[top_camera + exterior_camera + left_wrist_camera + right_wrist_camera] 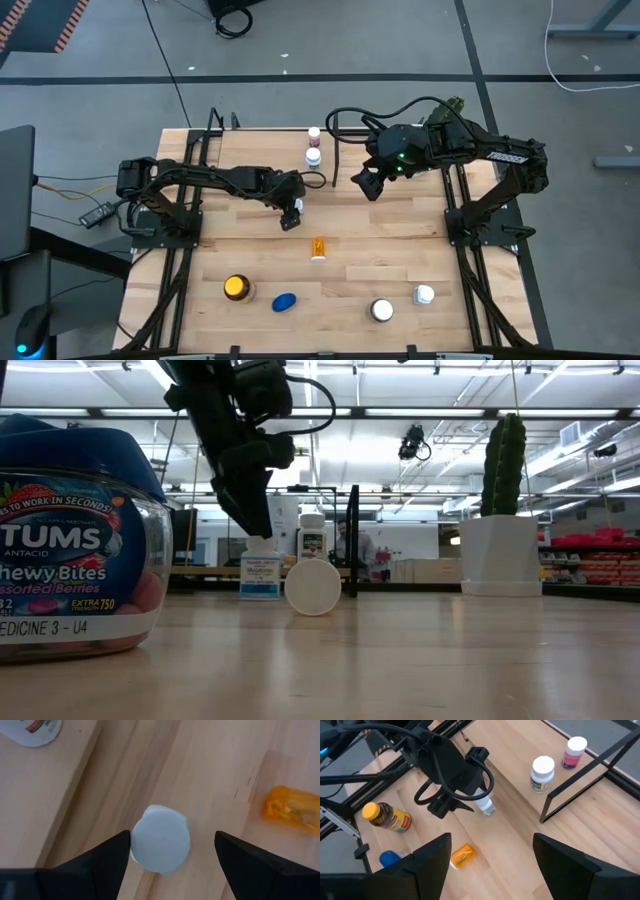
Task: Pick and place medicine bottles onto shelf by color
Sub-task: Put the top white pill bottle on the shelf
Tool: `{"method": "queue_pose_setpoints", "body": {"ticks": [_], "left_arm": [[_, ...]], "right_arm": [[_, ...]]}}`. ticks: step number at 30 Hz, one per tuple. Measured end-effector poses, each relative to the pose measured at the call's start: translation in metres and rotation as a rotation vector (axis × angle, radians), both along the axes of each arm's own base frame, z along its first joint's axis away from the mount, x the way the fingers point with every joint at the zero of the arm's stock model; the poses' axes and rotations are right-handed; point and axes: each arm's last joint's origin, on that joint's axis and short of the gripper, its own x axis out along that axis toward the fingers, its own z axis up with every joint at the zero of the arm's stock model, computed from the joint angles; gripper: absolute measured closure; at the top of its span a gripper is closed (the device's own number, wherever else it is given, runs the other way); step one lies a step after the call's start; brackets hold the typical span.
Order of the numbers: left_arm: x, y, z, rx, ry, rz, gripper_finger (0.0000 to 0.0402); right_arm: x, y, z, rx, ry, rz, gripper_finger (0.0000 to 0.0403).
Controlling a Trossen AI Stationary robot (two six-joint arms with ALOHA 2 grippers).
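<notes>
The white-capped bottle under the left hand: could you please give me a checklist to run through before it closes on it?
1. Left hand open: ok, fingers spread on both sides of the white-capped bottle.
2. Bottle centred between the fingers: not ok, it sits nearer one finger.
3. Bottle upright: ok, its round cap faces the left wrist camera.
4. Neighbours out of the way: ok, the small orange bottle lies apart on the table.
5. Space on the shelf: ok, only two bottles stand there.
6. Right hand out of the way: ok, it hangs open well above the table.
</notes>
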Motion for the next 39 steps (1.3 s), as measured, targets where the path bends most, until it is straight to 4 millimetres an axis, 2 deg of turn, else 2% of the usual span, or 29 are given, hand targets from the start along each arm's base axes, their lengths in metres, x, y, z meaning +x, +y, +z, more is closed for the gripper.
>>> {"method": "queue_pose_setpoints", "body": {"ticks": [14, 18, 26, 29, 33, 39], "left_arm": [[0.0, 0.001, -0.005, 0.003, 0.031, 0.028, 0.0211], [0.0, 0.001, -0.005, 0.003, 0.03, 0.027, 0.0218], [0.0, 0.001, -0.005, 0.002, 0.033, 0.03, 0.0207], [0.002, 0.001, 0.002, 0.003, 0.03, 0.029, 0.0217], [0.01, 0.007, 0.021, 0.022, -0.009, 0.022, 0.022], [0.009, 0.029, 0.048, 0.076, 0.027, 0.01, 0.0212]], "right_arm": [[0.0, 0.0, 0.0, 0.028, -0.007, -0.029, 0.0116], [0.0, 0.0, 0.0, 0.03, -0.008, -0.032, 0.0116], [0.0, 0.0, 0.0, 0.03, -0.008, -0.032, 0.0116], [0.0, 0.0, 0.0, 0.03, -0.008, -0.032, 0.0116], [0.0, 0.0, 0.0, 0.029, -0.008, -0.031, 0.0116], [0.0, 0.0, 0.0, 0.02, -0.005, -0.021, 0.0116]]}}
